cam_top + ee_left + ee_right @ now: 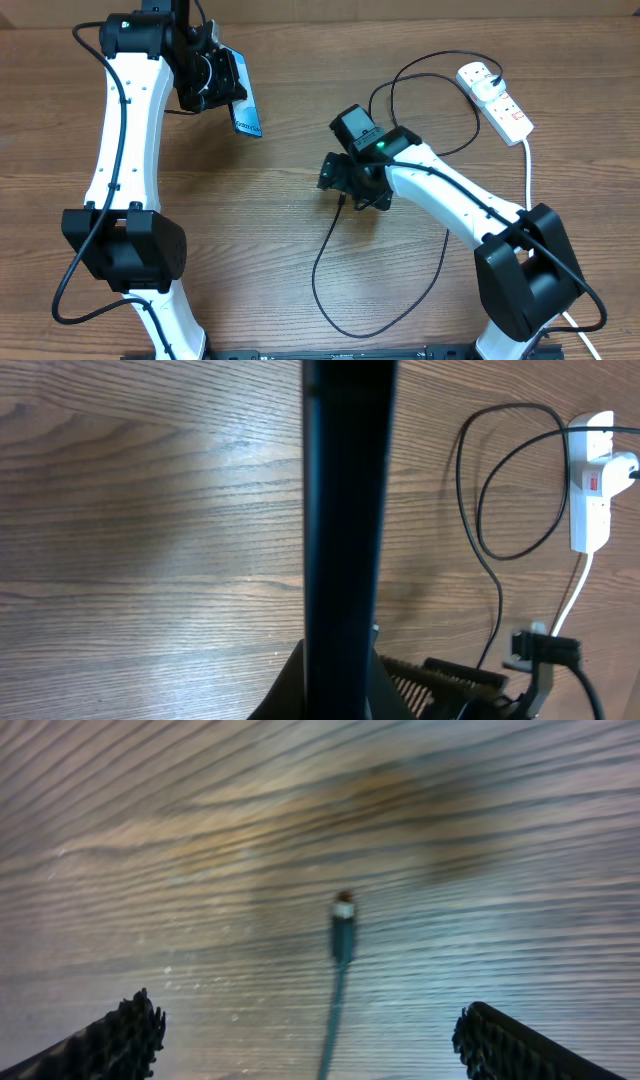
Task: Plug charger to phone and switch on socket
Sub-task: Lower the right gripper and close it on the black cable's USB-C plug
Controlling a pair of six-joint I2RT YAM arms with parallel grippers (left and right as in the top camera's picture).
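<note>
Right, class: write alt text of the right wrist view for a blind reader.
The charger's connector tip lies on the wooden table, its thin cable running toward the camera. The right gripper has its two dark fingers wide apart at the bottom corners.

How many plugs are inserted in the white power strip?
1: the charger's white plug, in the power strip's middle outlet. The other outlets look free.
</note>
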